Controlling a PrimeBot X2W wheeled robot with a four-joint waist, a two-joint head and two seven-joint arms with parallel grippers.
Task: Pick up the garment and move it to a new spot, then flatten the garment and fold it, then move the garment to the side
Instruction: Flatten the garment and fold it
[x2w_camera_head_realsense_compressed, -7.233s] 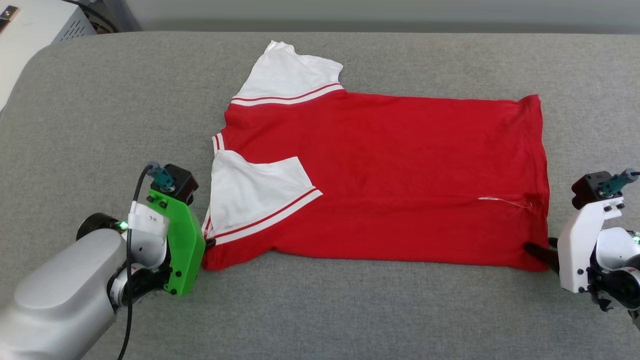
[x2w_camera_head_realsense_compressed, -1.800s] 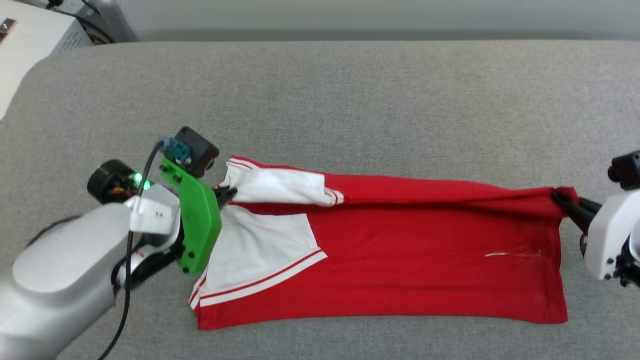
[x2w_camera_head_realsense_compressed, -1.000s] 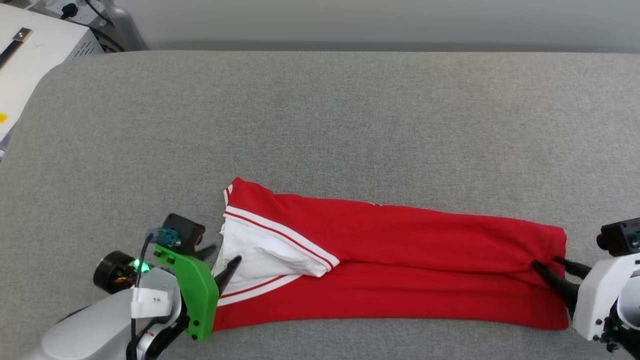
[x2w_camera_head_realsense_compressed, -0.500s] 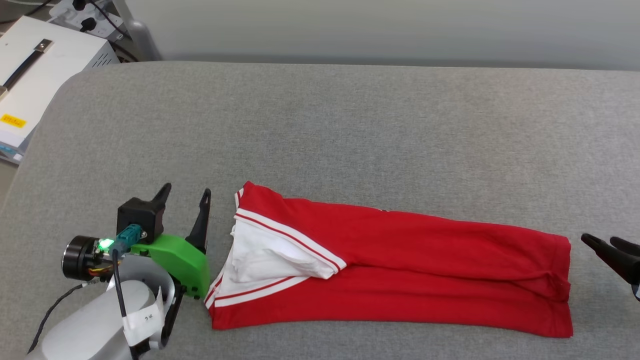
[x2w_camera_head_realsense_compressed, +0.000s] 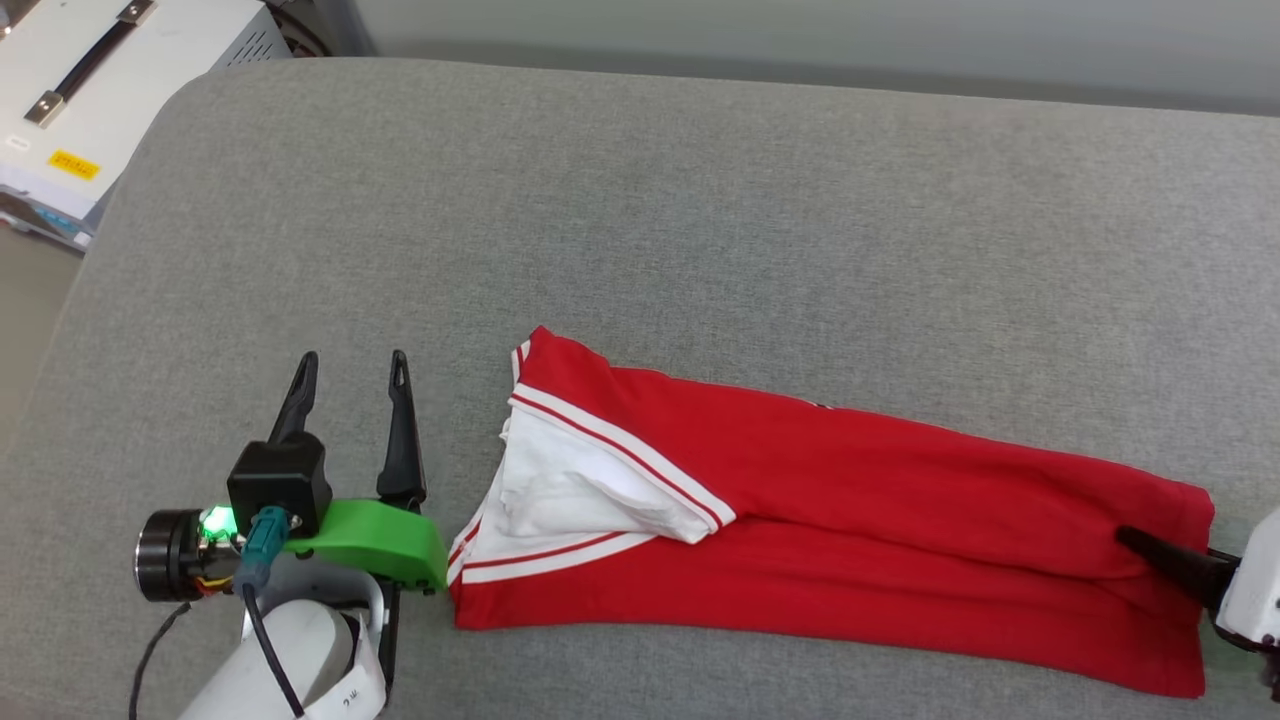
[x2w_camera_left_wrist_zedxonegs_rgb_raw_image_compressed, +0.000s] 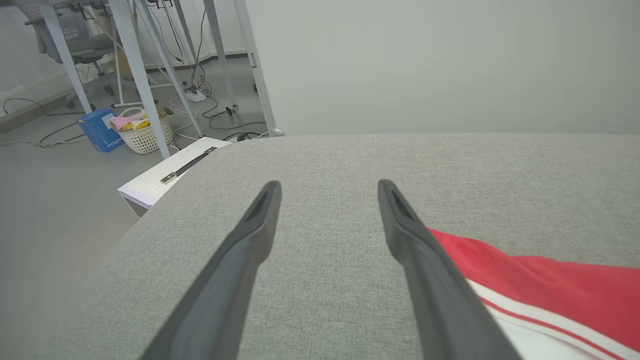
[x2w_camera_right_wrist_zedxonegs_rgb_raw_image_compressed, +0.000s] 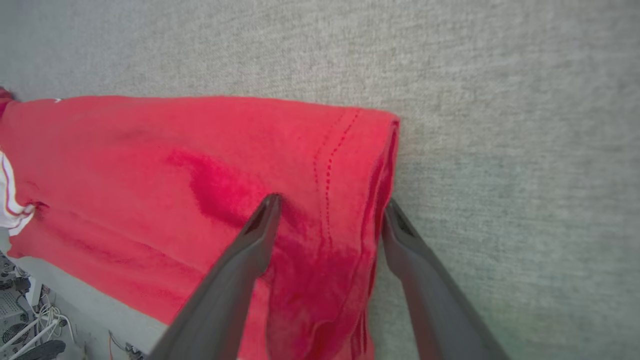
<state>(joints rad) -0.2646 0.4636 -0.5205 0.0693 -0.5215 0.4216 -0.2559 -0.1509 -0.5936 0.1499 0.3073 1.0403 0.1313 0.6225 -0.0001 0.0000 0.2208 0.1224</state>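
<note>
The garment (x2w_camera_head_realsense_compressed: 850, 500) lies folded lengthwise into a long red band on the grey padded surface (x2w_camera_head_realsense_compressed: 700, 200), with a white sleeve and striped trim at its left end. My left gripper (x2w_camera_head_realsense_compressed: 352, 356) stands open and empty just left of that end, its fingers pointing away from me; the left wrist view shows the garment (x2w_camera_left_wrist_zedxonegs_rgb_raw_image_compressed: 550, 280) beside its right finger. My right gripper (x2w_camera_right_wrist_zedxonegs_rgb_raw_image_compressed: 331, 200) is open over the garment's (x2w_camera_right_wrist_zedxonegs_rgb_raw_image_compressed: 200, 165) right hem, one finger above the red cloth and one at its edge. One of its fingers (x2w_camera_head_realsense_compressed: 1170, 563) shows at the far right of the head view.
A white case (x2w_camera_head_realsense_compressed: 100, 80) with a black handle stands beyond the surface's rounded far left corner. On the floor past it the left wrist view shows table legs, a basket (x2w_camera_left_wrist_zedxonegs_rgb_raw_image_compressed: 142, 135), a blue box (x2w_camera_left_wrist_zedxonegs_rgb_raw_image_compressed: 100, 130) and cables. A plain wall runs behind.
Both grippers have opened and let go of the garment, which now lies still. My left gripper has drawn off to the left and turned its fingers forward. The head camera has shifted.
</note>
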